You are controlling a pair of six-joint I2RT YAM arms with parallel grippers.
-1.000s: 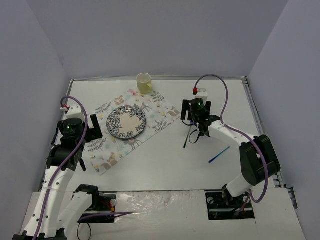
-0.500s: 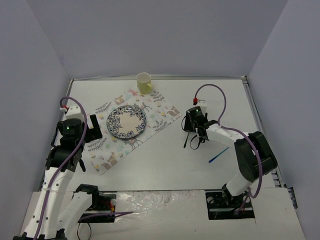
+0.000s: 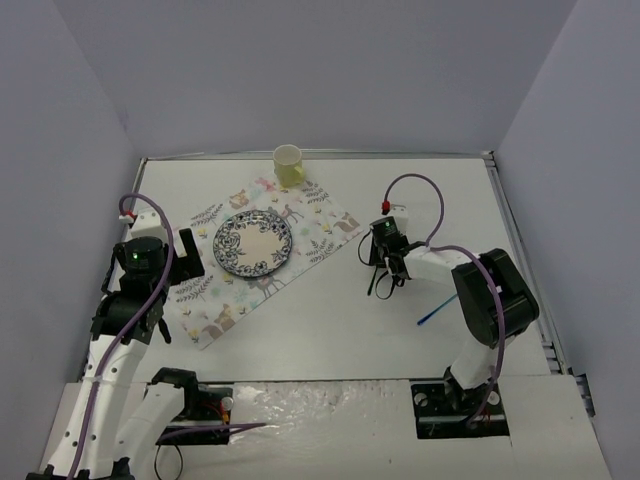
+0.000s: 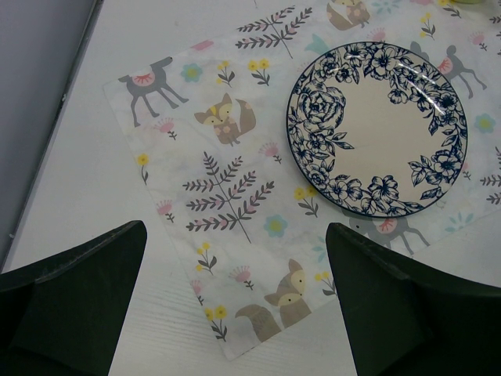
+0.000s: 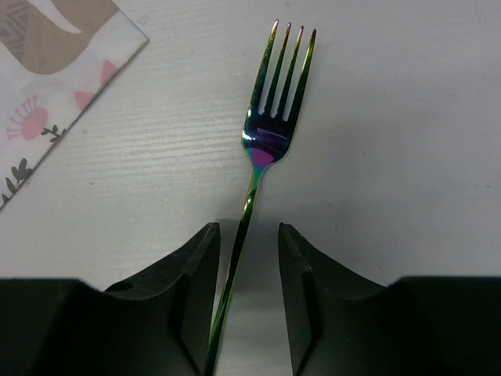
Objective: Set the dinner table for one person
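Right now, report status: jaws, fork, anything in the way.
Right gripper: jaws closing astride the fork, flat on the dinner table. Left gripper: jaws open above the placemat, near the plate. Nothing blocking the fork.

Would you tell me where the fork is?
In the right wrist view, the fork lies on the table between the right gripper's fingers, beside the placemat.

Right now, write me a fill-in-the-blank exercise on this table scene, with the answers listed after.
The floral plate rests on the animal-print ____.
The right gripper straddles the handle of a ____.
The left gripper has its jaws ____.
Missing words: placemat, fork, open.
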